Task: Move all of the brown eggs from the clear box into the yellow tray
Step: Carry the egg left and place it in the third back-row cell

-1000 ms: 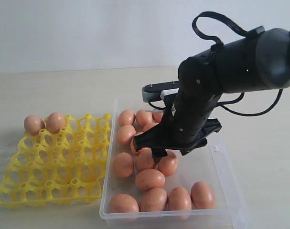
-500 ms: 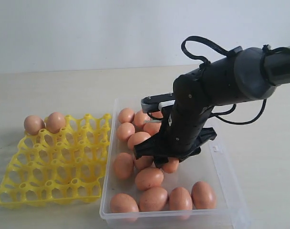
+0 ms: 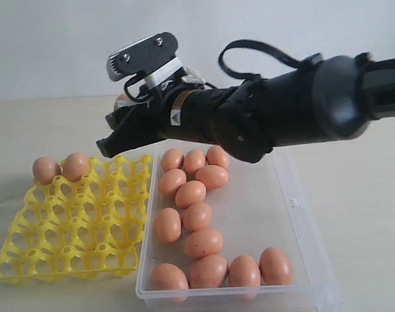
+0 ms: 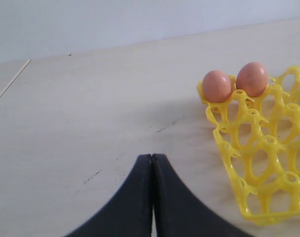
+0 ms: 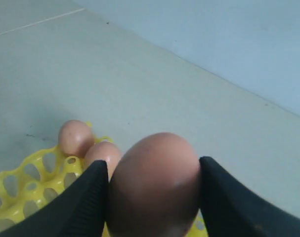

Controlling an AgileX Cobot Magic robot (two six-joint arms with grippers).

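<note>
Thirteen smooth orange-brown eggs lie loose on the floor of the shallow clear plastic box. Most run in a crooked line down its left half, and four sit in a row along its near wall. Two more eggs of the same kind sit side by side in the far-left corner cups of the bright yellow plastic egg tray. That tray lies on the pale surface just beside the box's left wall, and all its other cups are open.

My right fingers stand fairly wide apart and clamp one further egg, the held egg, between their dark pads, one pad against each flank of the shell. My right arm reaches from the right across the far end of the box. It carries the held egg in the air over the far side of the tray, touching neither the tray nor the surface. From my right wrist, the tray's cups and the two seated eggs show below and beyond it.

My left fingers are pressed together tip to tip with nothing between them. They point at bare surface beside the tray corner that carries the two eggs, and stay apart from the tray.
</note>
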